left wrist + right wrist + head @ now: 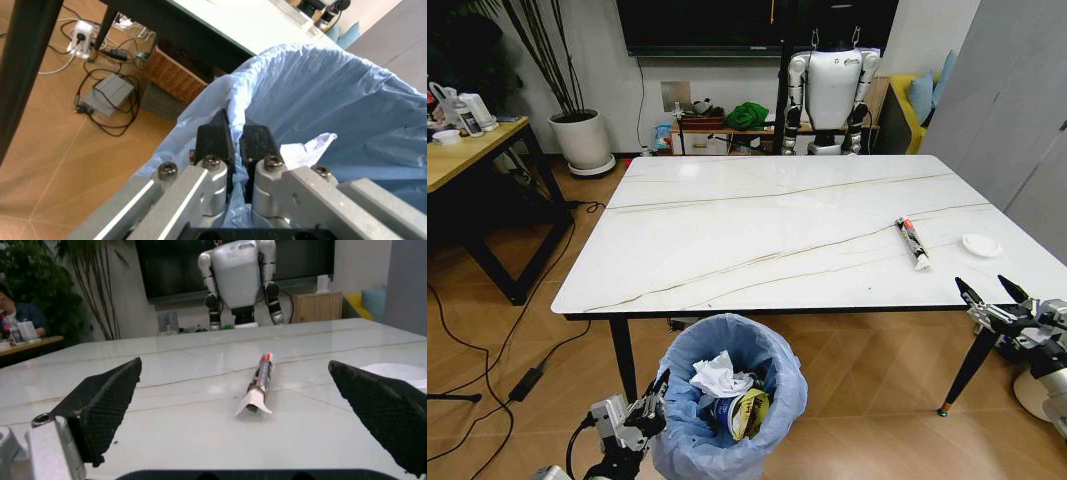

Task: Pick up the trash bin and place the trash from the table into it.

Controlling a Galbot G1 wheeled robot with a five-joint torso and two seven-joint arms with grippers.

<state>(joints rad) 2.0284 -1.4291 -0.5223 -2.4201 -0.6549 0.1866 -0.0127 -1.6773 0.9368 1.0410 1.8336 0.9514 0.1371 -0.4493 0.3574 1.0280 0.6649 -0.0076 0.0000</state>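
Note:
The trash bin (772, 400), lined with a crinkly light-blue bag (333, 95), hangs in front of the table's near edge. My left gripper (659, 392) is shut on its rim, fingers (215, 142) pinching the bag. Inside lie a crumpled white tissue (719, 376), a wrapper and a cup. On the marble table (757, 230) a slim red-black tube (913, 242) lies at the right, with a white disc (981, 245) beyond it. My right gripper (993, 294) stands open at the table's right front edge, facing the tube (259, 384); the disc (397, 372) shows beside one finger.
A wooden desk (467, 150) stands at the left, with cables on the floor beneath. A wicker basket (177, 75) and a power strip sit under the table. Another white robot (831, 88) stands behind the table, near a potted plant (582, 135).

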